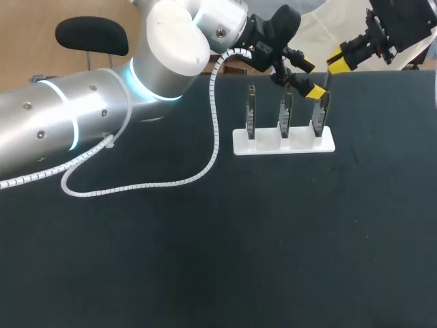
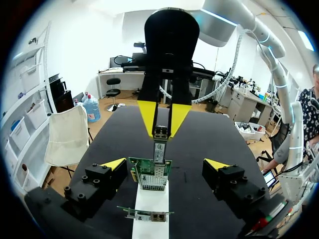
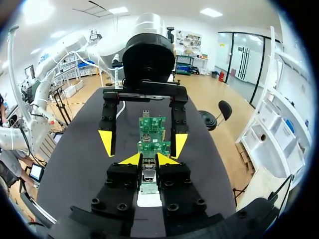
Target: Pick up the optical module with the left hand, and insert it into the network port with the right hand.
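Pinched in the right hand, the optical module stands upright near the far edge of the counter — its long axis in line with the network port just beneath — while the left hand, spread wide, flanks that port.

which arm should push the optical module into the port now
Right. The right gripper is shut on the optical module, held just above the network card in the white holder. The left gripper has open, empty jaws either side of that card.
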Controlling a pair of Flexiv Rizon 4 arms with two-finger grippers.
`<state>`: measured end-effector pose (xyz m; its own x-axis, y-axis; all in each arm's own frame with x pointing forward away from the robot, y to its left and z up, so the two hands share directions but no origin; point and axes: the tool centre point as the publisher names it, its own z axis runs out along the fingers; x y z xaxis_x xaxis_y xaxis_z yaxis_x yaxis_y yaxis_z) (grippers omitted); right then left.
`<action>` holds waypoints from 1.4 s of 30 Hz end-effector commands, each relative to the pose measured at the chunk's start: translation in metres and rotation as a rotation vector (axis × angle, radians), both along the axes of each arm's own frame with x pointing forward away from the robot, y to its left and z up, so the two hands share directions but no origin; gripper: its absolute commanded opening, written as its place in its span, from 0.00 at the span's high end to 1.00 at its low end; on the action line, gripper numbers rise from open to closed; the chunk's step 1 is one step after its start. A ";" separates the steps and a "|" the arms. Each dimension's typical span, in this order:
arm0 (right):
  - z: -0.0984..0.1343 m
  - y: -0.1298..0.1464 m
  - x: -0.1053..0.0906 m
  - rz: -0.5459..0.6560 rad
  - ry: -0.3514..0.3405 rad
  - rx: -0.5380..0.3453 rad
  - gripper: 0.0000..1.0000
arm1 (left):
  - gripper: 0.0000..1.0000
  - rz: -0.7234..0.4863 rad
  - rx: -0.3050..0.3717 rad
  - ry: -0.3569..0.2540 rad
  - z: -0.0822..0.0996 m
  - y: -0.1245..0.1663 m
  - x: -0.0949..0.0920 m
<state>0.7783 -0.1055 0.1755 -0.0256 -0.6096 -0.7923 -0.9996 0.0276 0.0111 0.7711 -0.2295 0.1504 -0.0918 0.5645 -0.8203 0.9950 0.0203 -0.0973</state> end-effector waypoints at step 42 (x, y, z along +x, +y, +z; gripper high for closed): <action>0.000 -0.001 0.002 0.061 -0.004 -0.012 1.00 | 0.00 -0.001 0.004 0.003 0.000 -0.001 0.002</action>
<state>0.7770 -0.1075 0.1764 0.0130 -0.6216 -0.7832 -0.9996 -0.0267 0.0046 0.7711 -0.2295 0.1504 -0.0917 0.5645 -0.8203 0.9950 0.0203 -0.0973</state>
